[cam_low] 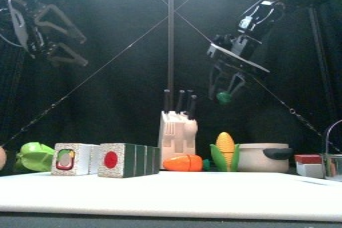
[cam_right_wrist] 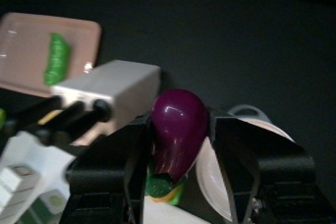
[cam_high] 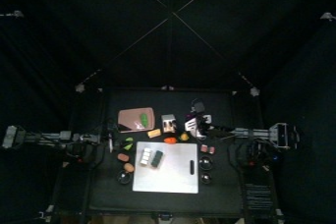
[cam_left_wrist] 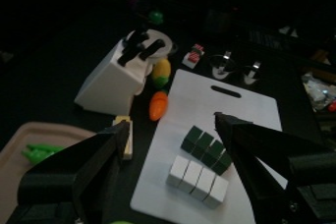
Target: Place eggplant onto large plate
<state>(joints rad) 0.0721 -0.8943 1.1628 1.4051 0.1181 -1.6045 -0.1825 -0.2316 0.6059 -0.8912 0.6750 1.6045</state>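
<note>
Eggplant [cam_right_wrist: 179, 130]: gripped in right claw [cam_right_wrist: 180, 174], raised above the counter [cam_low: 171, 197], near knife block [cam_right_wrist: 116, 88]. Large plate [cam_right_wrist: 33, 46]: left of the block, holding a green pod. Left claw [cam_left_wrist: 171, 154]: wide open, empty.

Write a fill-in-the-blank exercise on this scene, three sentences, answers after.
1. The right gripper is shut on the purple ____.
2. A green pea pod lies on the reddish-brown rounded-square ____.
3. The left gripper hangs with its jaws ____ to the left of the flat white rectangular board.

Answers: eggplant; plate; open
</note>
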